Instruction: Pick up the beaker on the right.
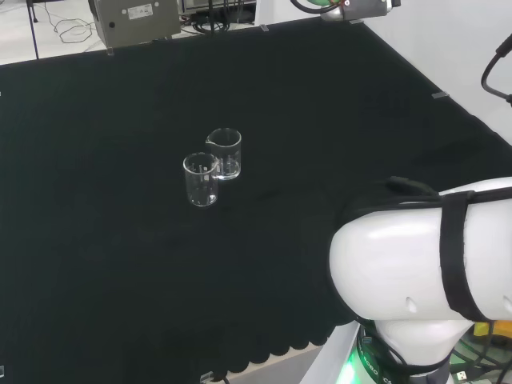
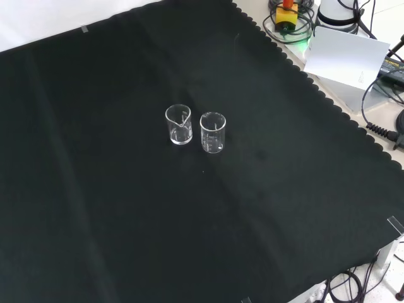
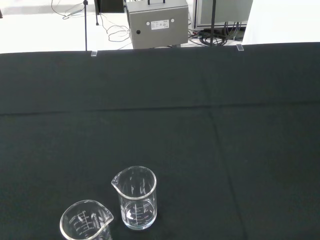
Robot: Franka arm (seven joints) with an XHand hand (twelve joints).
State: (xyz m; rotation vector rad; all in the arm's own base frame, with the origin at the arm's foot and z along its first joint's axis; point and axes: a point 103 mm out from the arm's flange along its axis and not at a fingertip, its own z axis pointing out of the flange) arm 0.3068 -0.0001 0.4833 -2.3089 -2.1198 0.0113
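Two small clear glass beakers stand upright and empty, close together near the middle of the black cloth. In the head view one beaker (image 1: 225, 154) is to the right and a little farther off, and the other beaker (image 1: 201, 180) is nearer and to the left. The front view shows them side by side, the spouted beaker (image 2: 179, 125) on the left and its neighbour (image 2: 213, 132) on the right. From the wrist view both are ahead and below: one beaker (image 3: 137, 197) in full, the other beaker (image 3: 86, 222) cut by the picture's edge. Nothing touches either one.
The arm's white link (image 1: 416, 256) bulks at the head view's lower right. A grey metal box (image 1: 136, 20) sits beyond the cloth's far edge. Cables, a yellow button unit (image 2: 287, 16) and a white panel (image 2: 346, 55) lie past the scalloped cloth edge (image 2: 328, 101).
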